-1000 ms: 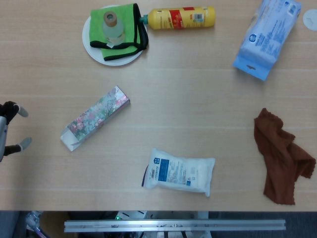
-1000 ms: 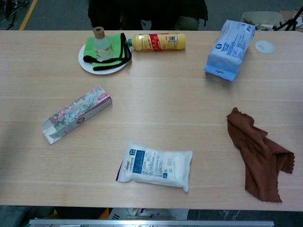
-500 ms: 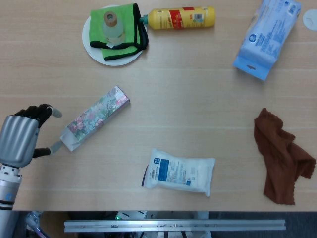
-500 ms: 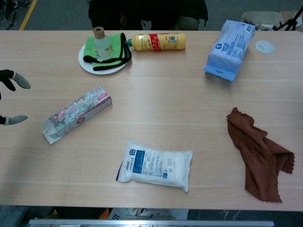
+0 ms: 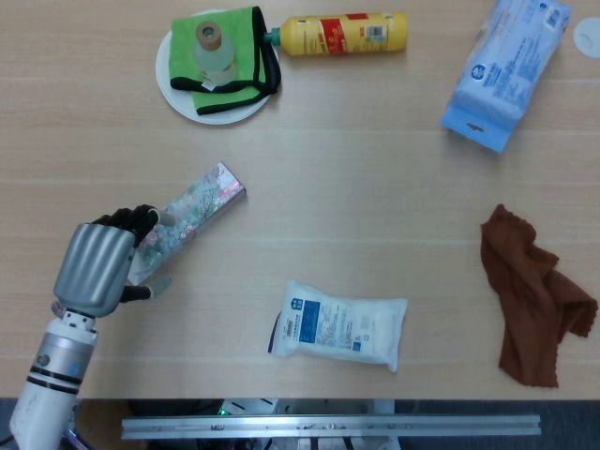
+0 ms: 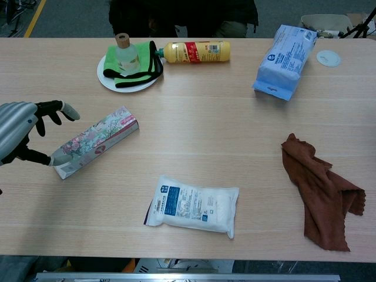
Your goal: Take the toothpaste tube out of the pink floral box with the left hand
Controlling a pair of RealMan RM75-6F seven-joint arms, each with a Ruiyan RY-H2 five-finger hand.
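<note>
The pink floral box (image 5: 197, 213) lies flat and slantwise at the table's left, with its opened flap end toward the near left. No toothpaste tube shows; whatever is inside the box is hidden. My left hand (image 5: 94, 267) has its fingers spread and hovers over the box's near-left end. In the chest view the left hand (image 6: 17, 132) shows fingers above the box (image 6: 100, 139) and the thumb just before its flap end. Nothing is held in it. The right hand appears in neither view.
A white plate (image 5: 173, 94) at the back left carries a green cloth and a small bottle. A yellow bottle (image 5: 347, 34) lies beside it. A blue wipes pack (image 5: 504, 70) sits back right, a brown cloth (image 5: 530, 295) right, a white packet (image 5: 342, 323) near centre.
My left hand has come in from the table's left edge, moving right until it reaches the box's near end. The box has not shifted.
</note>
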